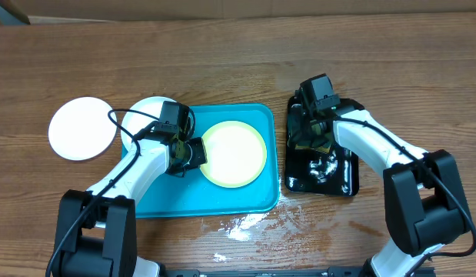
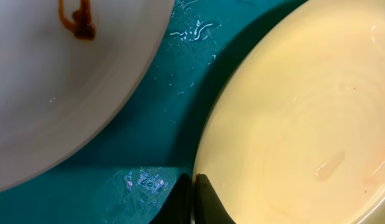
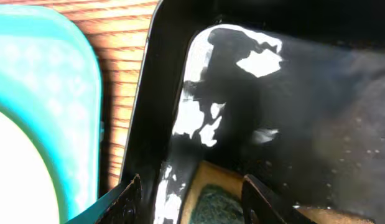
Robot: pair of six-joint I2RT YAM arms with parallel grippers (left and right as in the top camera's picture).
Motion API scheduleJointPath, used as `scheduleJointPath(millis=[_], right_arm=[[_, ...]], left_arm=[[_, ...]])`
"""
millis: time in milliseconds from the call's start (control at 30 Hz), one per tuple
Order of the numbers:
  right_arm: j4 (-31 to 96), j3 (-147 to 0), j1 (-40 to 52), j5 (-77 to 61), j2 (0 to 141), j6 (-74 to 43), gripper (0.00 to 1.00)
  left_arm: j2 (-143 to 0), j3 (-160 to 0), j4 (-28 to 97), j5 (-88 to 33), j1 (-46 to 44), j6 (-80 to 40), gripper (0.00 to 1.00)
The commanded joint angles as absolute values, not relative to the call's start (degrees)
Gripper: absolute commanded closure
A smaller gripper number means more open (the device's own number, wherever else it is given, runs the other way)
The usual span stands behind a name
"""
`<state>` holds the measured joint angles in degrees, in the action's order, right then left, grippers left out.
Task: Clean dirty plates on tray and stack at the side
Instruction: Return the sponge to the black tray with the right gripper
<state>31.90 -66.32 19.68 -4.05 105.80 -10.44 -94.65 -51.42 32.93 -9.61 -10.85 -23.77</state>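
Nearest the lens in the left wrist view, the left gripper point(image 2: 193, 200) has its dark fingers point(image 2: 211, 205) pinched on the near rim of the yellow plate point(image 2: 304, 118), one finger on either side of the edge. That plate lies flat and face up on the right half of the teal tray point(image 2: 170, 118); being round it has no long axis, and its surface shows only faint wet smears. The tray's own long axis runs side to side across the table point(image 1: 391, 54) in the overhead view. At the tray's far left corner, overlapping the rim, sits the stained white plate point(image 2: 49, 87), also face up, with a brown sauce smear point(image 2: 80, 23) on it. A second white plate point(image 1: 82, 128) lies on the wood beyond the tray's left side, apart from it. Just beside the tray's right side stands a black tub point(image 3: 304, 93), wet inside, its long axis running front to back. The right gripper point(image 3: 193, 202) hangs in the tub with its fingers spread, a yellow-and-green sponge point(image 3: 211, 202) lying between them, the left finger clear of it. A puddle point(image 1: 249, 221) glistens on the wood off the tray's near right corner.
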Motion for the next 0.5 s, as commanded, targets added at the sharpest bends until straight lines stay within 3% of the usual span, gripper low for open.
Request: scheduleJointPath(millis=[0,300,467], right_arm=[[30.9,-67.5,21.5,-4.6,104.3,-10.2,0.47],[28.6,-67.7,23.0,-3.5,104.2,-10.2,0.42],[35.3,-73.3,21.8,-3.1,102.7,-10.4,0.37]], left_arm=[[-95.1,-52.2,32.6,-9.0,-10.9,-22.7,0.96],[-95.1,-52.2,32.3,-9.0,-10.9,-22.6,0.96],[-95.1,-52.4,32.3,-7.5,-10.9,-21.5,0.96]])
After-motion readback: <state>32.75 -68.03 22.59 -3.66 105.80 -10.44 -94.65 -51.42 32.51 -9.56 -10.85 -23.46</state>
